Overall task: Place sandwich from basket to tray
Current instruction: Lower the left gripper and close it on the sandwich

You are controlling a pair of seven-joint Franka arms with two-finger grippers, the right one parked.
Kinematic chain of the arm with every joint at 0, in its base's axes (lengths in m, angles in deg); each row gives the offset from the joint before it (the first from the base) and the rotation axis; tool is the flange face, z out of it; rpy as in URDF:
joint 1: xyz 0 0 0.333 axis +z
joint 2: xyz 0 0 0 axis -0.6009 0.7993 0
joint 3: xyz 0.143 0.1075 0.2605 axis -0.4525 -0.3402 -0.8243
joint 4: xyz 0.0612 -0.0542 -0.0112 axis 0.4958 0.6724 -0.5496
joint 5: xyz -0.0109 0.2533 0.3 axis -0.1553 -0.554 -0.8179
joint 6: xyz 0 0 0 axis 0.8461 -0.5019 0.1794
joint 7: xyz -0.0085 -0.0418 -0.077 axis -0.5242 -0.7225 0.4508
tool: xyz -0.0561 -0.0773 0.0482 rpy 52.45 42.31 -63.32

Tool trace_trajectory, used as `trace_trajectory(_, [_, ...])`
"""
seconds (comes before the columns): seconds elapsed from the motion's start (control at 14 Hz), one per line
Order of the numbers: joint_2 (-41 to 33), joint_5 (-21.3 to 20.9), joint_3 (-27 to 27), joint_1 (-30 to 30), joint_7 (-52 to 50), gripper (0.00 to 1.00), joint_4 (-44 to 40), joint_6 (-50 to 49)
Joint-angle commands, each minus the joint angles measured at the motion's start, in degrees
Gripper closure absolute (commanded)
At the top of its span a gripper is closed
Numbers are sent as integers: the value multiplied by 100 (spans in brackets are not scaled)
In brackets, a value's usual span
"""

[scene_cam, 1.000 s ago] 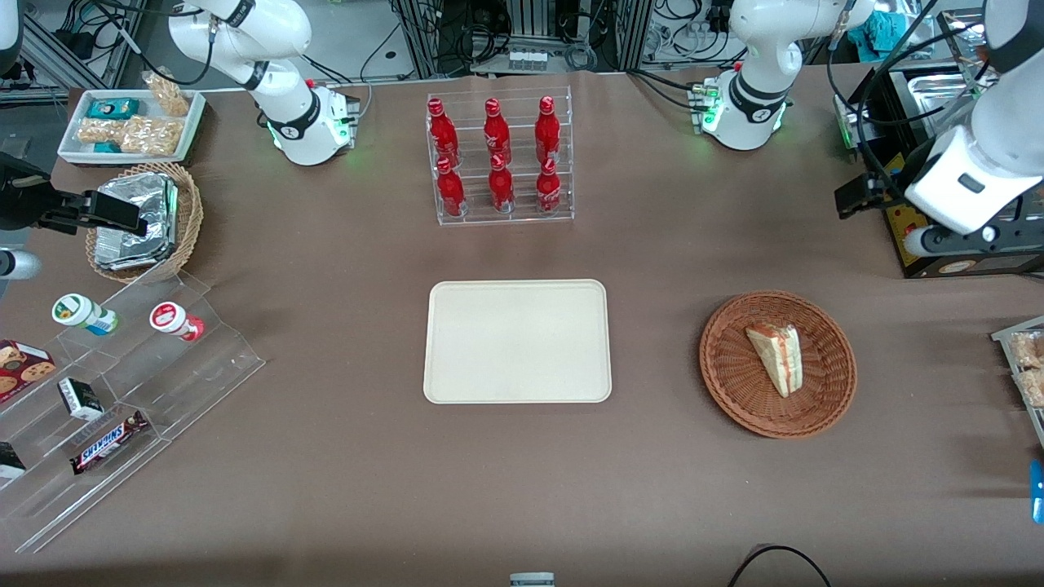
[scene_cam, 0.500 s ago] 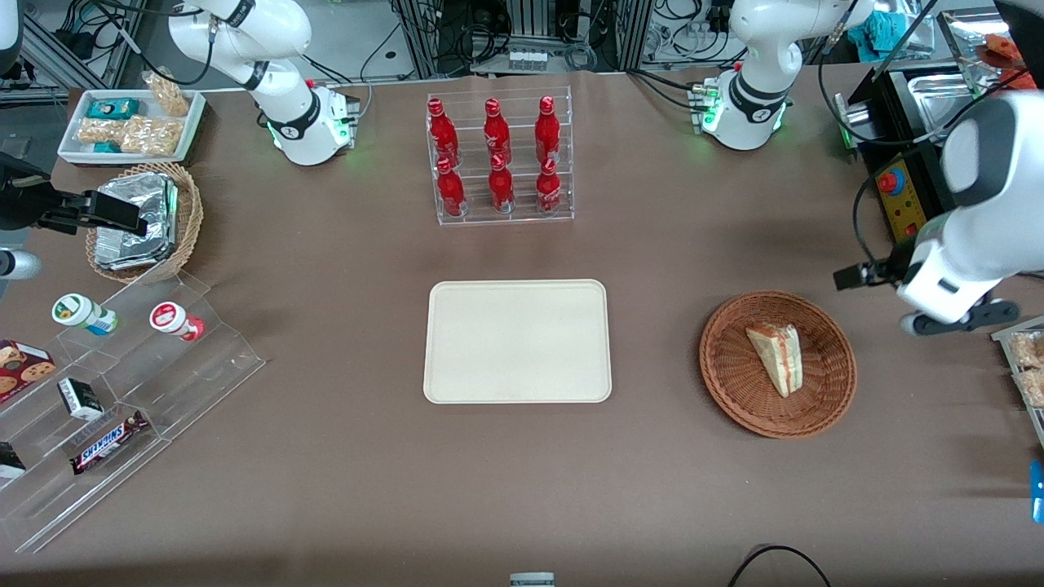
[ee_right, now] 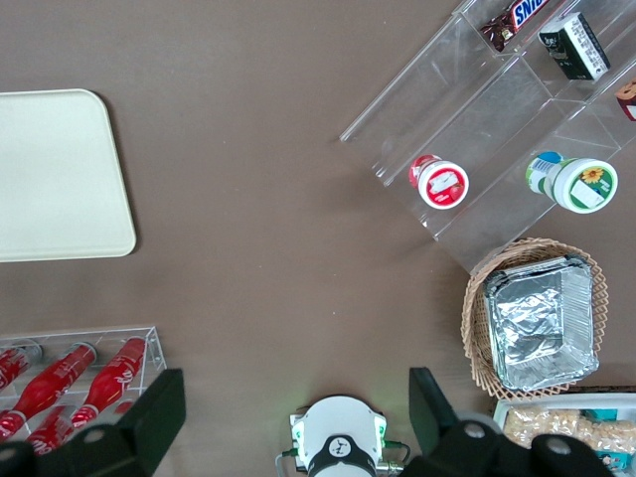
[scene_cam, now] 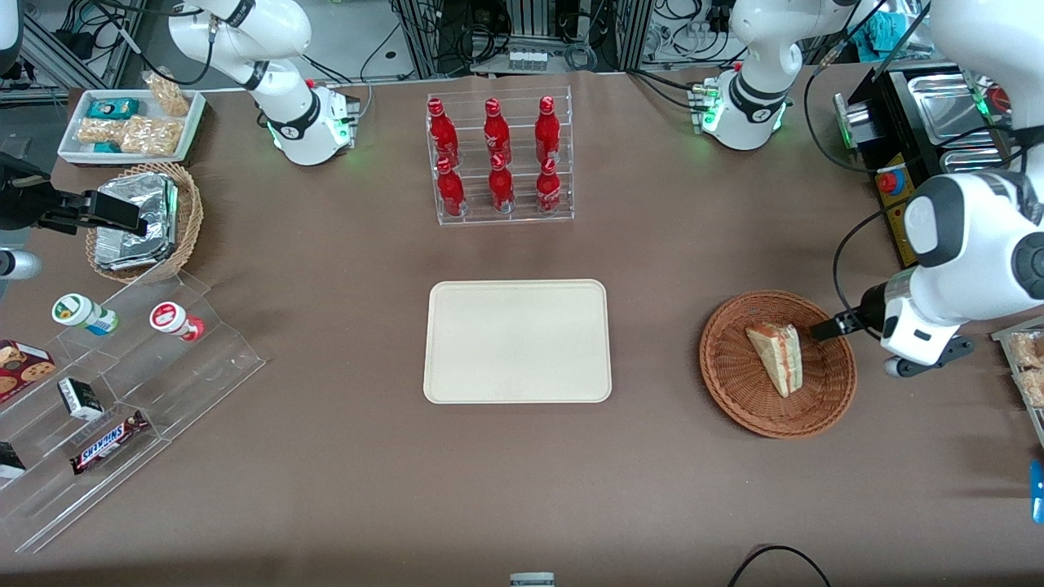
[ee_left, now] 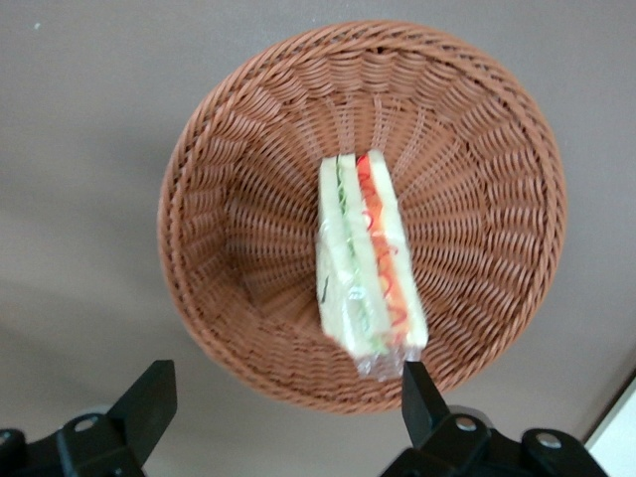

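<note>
The sandwich [scene_cam: 776,357], a pale bread wedge with red and green filling in clear wrap, lies in the reddish-brown wicker basket [scene_cam: 734,371]. My left gripper [scene_cam: 818,333] hangs above the basket's rim on the working arm's side, close to the sandwich's broad end and not touching it. In the left wrist view the gripper [ee_left: 283,397] is open, with its dark fingers [ee_left: 149,397] wide apart. Nothing is between them, and the sandwich [ee_left: 368,263] and basket [ee_left: 248,199] lie below. The cream tray [scene_cam: 516,341] sits bare mid-table, beside the basket toward the parked arm's end.
A clear rack of red bottles [scene_cam: 499,159] stands farther from the camera than the tray. A black control box [scene_cam: 901,183] and a snack tray [scene_cam: 1028,363] flank the working arm. Toward the parked arm's end are a stepped acrylic shelf [scene_cam: 122,383] and a tan basket of foil packets [scene_cam: 147,220].
My left arm swung down and toward the camera, from above the black control box to the basket's rim. The sandwich, basket and tray stayed put.
</note>
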Motion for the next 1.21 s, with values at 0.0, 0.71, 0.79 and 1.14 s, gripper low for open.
trace_trajectory(0.0, [214,75,40,-58,-411,0,-15,368])
trace_trajectory(0.71, [891,5,58,-313,-799,0,-7,862])
trace_trajectory(0.79, [926,5,58,-313,-807,0,-15,896])
trace_trajectory(1.14, [1120,-4,58,-313,-816,39,89,1064])
